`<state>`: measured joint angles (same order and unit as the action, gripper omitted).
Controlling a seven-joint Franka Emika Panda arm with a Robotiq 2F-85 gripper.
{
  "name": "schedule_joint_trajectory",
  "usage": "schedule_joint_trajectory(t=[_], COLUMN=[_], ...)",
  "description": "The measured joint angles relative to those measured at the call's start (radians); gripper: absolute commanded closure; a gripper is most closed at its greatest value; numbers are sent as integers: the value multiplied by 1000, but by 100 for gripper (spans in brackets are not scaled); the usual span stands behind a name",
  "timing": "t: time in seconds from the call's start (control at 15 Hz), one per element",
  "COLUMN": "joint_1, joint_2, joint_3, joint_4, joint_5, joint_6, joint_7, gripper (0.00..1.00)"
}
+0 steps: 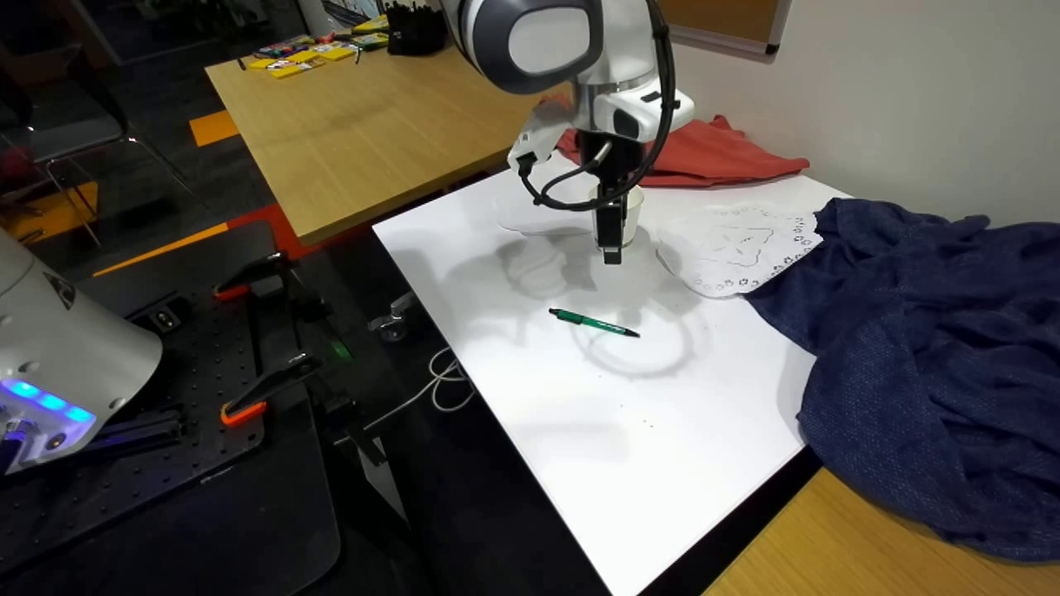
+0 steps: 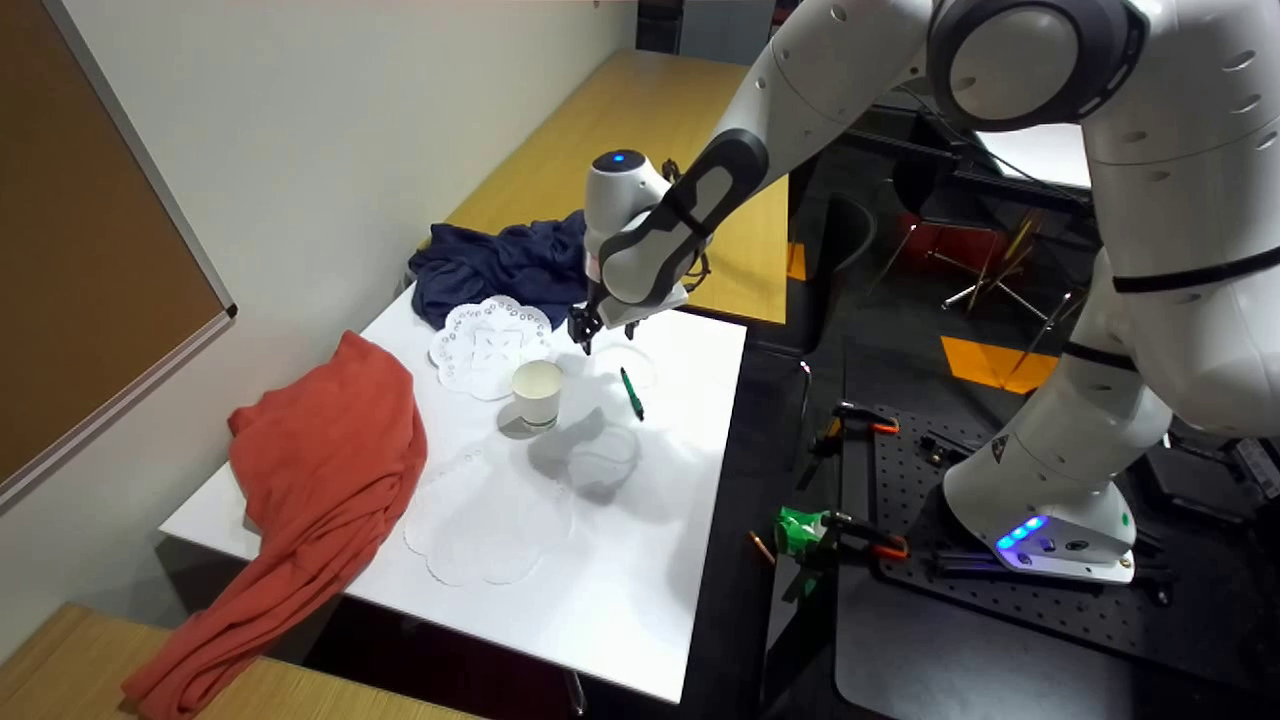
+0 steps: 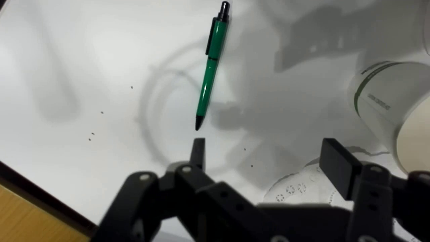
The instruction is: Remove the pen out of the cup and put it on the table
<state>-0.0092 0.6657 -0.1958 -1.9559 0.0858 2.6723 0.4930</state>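
The green pen [image 1: 595, 323] with black ends lies flat on the white table [image 1: 563, 463]. It also shows in an exterior view [image 2: 632, 394] and in the wrist view [image 3: 211, 75]. The white paper cup [image 2: 537, 395] stands upright beside it, with nothing visible inside. The cup is partly behind the gripper in an exterior view [image 1: 633, 219] and at the right edge of the wrist view [image 3: 383, 101]. My gripper [image 3: 263, 143] is open and empty above the table, between pen and cup. It shows in both exterior views [image 1: 611, 255] [image 2: 609, 338], apart from both things.
A white patterned doily [image 2: 490, 345] lies by the cup, and another [image 2: 490, 520] lies on the table's other side. A navy cloth [image 1: 927, 356] and a red cloth [image 2: 330, 450] are bunched on the table edges. Tan wooden tables [image 1: 397, 116] adjoin.
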Motion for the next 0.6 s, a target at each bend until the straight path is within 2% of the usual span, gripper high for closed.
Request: schedule_joint_trajectory(t=[0.4,0.6], joint_1=[0,1], joint_2=[-102,-105], joint_3=[-3,-3], joint_4=[-41,-44], joint_5=[1,1], joint_6=[47,48], joint_7=[0,0], gripper=[0,0])
